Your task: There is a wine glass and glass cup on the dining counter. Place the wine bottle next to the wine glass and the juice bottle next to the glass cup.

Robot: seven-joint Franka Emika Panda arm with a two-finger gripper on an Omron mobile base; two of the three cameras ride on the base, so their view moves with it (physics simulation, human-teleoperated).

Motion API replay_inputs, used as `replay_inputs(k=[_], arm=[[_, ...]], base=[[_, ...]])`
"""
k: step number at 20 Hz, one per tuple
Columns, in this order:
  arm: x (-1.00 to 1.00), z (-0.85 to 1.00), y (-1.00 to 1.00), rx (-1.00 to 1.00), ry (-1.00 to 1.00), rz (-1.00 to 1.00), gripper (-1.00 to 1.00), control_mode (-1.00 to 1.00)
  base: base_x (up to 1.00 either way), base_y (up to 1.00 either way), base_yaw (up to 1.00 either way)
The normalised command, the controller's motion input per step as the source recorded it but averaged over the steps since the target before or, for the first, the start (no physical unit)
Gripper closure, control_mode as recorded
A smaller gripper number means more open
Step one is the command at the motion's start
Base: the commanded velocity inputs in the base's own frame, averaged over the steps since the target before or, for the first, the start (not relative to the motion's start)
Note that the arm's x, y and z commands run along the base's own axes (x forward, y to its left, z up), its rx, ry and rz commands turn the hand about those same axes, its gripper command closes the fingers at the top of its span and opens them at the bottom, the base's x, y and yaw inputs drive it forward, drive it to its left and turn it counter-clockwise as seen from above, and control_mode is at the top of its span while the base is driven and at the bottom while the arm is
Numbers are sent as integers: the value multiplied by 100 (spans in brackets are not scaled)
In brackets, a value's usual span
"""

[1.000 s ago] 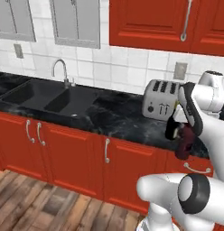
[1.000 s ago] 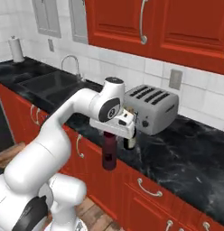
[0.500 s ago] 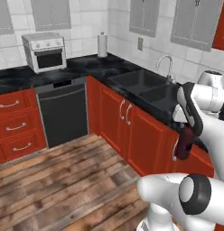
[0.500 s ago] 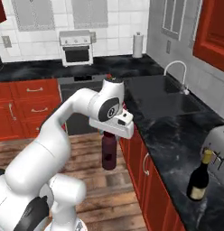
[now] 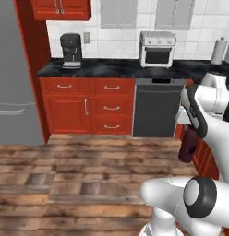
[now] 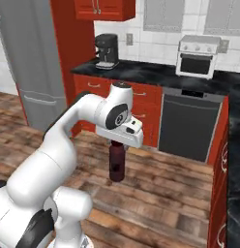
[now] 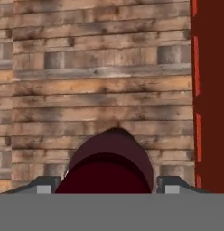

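The juice bottle [image 6: 116,163], wide and dark maroon, hangs upright in the air over the wooden floor. My gripper [image 6: 119,143] is shut on its neck from above. From the left base view the juice bottle [image 5: 187,146] shows below my gripper [image 5: 189,132] at the right. The hand view looks straight down on the juice bottle [image 7: 109,167], whose rounded top fills the space between the fingertips [image 7: 43,186]. The wine glass, glass cup, wine bottle and dining counter are out of view.
A red-cabinet wall counter [image 5: 111,69] with a coffee machine [image 5: 71,50], a toaster oven [image 5: 157,48] and a dark dishwasher [image 5: 155,107] stands ahead. A grey fridge [image 5: 12,78] is at the left. Wooden floor [image 5: 79,175] lies open in front. A red cabinet side [image 7: 211,90] passes close at the right.
The whole scene has swung: the base has turned away from the sink and toaster counter toward the dishwasher, coffee machine and fridge. The bottle stays held in the gripper.
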Motion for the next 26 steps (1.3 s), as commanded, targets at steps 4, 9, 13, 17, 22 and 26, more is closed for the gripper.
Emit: replay_inputs(k=[4, 9, 13, 17, 22, 26], arm=[[0, 0, 0, 0, 0, 0, 100, 100], [0, 0, 0, 0, 0, 0, 100, 100], [0, 0, 0, 0, 0, 0, 100, 100], [0, 0, 0, 0, 0, 0, 100, 100], [0, 0, 0, 0, 0, 0, 100, 100], [0, 0, 0, 0, 0, 0, 100, 100]], base=[[5, 1, 88], [9, 0, 85], [18, 0, 80], [37, -3, 65], [51, -17, 39], [65, -24, 22]])
